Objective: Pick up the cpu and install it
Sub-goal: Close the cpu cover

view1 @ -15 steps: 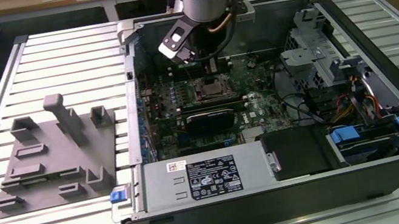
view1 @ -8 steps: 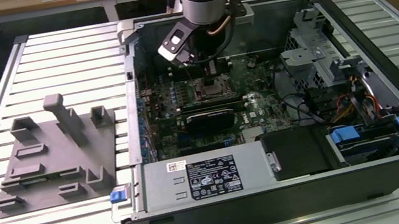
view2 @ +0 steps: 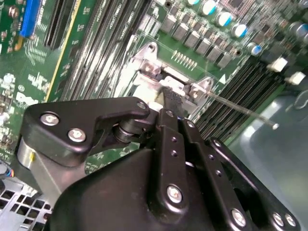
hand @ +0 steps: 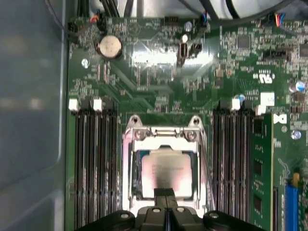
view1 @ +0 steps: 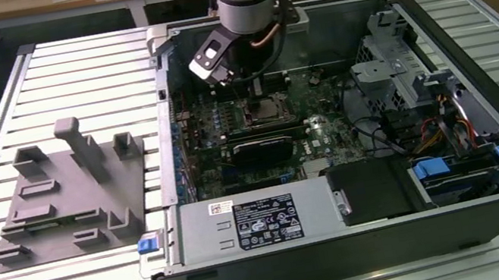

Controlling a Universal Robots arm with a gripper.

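The cpu (hand: 166, 171), a flat square chip with a silvery top, lies flat inside the metal-framed socket (hand: 129, 163) on the green motherboard. In the exterior view it is the pale square (view1: 265, 110) in the middle of the open computer case. My gripper (hand: 165, 193) hangs just above the chip's edge. Its two black fingers are pressed together with nothing between them. The second wrist view has the gripper (view2: 172, 98) over the socket frame (view2: 149, 60). From the exterior view the gripper (view1: 255, 85) reaches down into the case over the socket.
Rows of memory slots (hand: 94, 163) flank the socket, with a green memory module (hand: 260, 168) on one side. A black block (view1: 266, 148), power supply (view1: 254, 220) and drive cage (view1: 403, 74) crowd the case. A grey fixture (view1: 64, 196) stands on the slatted table at the exterior view's left.
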